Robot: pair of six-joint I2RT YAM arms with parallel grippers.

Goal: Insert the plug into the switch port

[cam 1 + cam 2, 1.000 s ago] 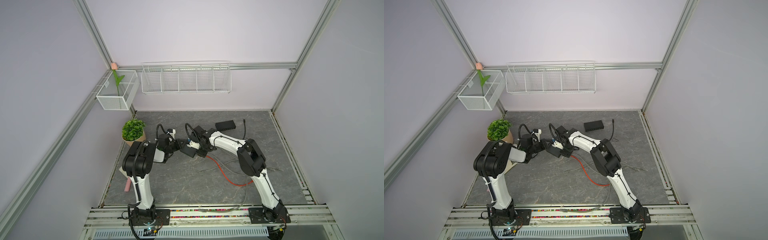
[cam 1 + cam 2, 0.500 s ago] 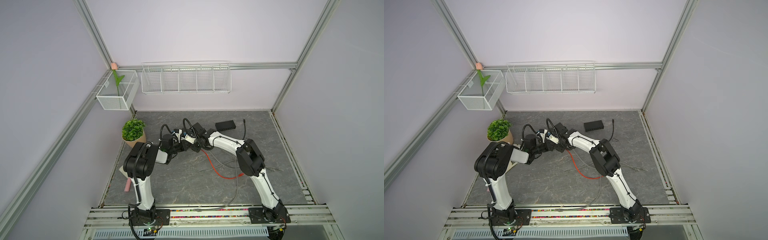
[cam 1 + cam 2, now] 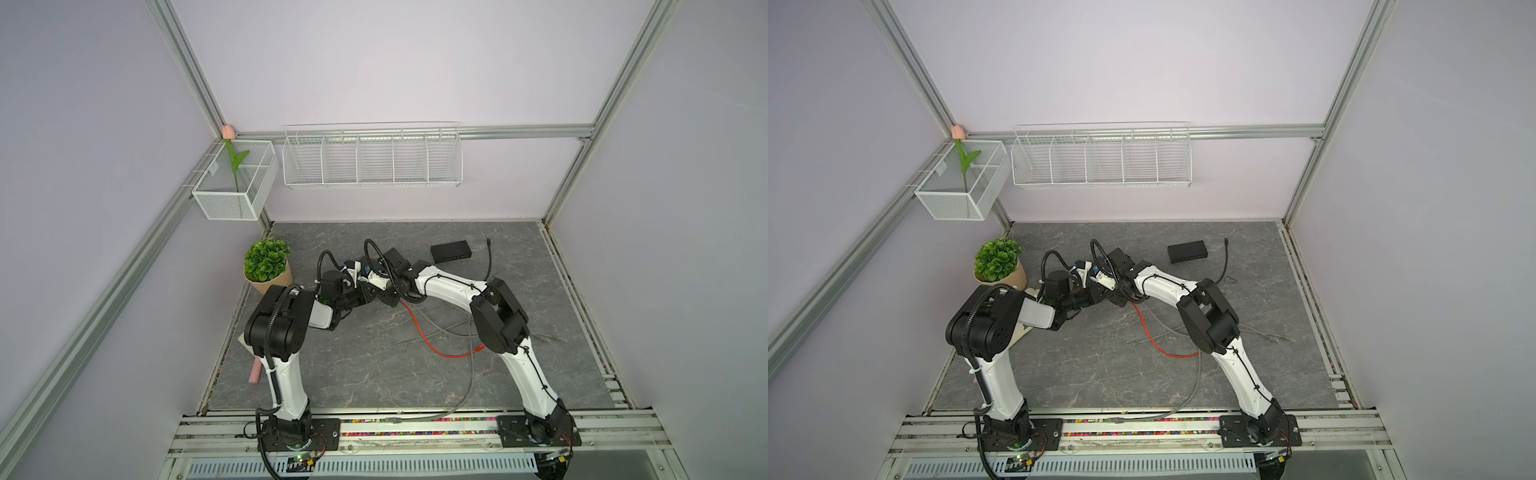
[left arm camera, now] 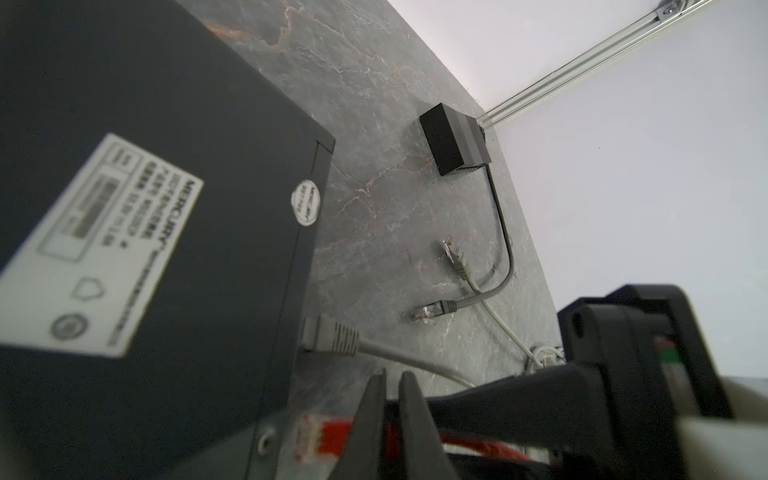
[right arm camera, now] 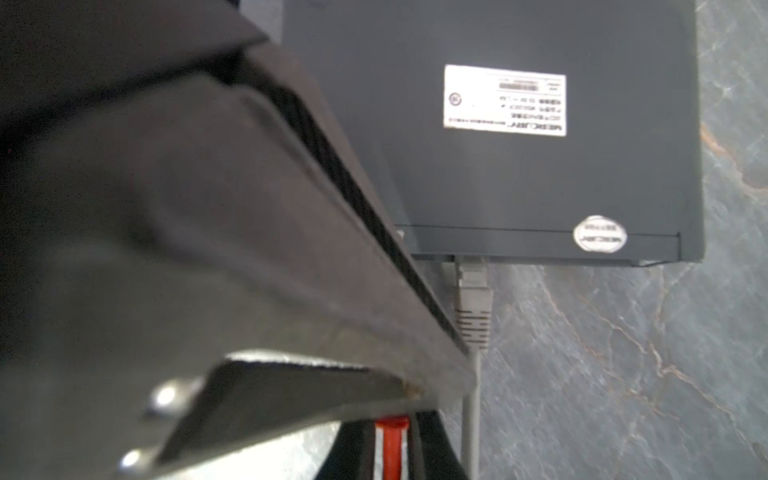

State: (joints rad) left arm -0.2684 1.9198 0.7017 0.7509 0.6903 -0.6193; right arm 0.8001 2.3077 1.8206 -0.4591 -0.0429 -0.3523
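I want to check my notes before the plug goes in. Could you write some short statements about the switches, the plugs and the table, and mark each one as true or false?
1. A grey plug sits in a port of the labelled switch. True.
2. The red plug is fully seated in that switch. False: it is outside the switch, held in the shut right gripper.
3. A second switch lies on the table. True.
4. The potted plant stands at the table's right edge. False: it stands near the back left corner.

"MERCURY" printed on the switch's [image 4: 174, 95] white label [image 4: 104, 245].
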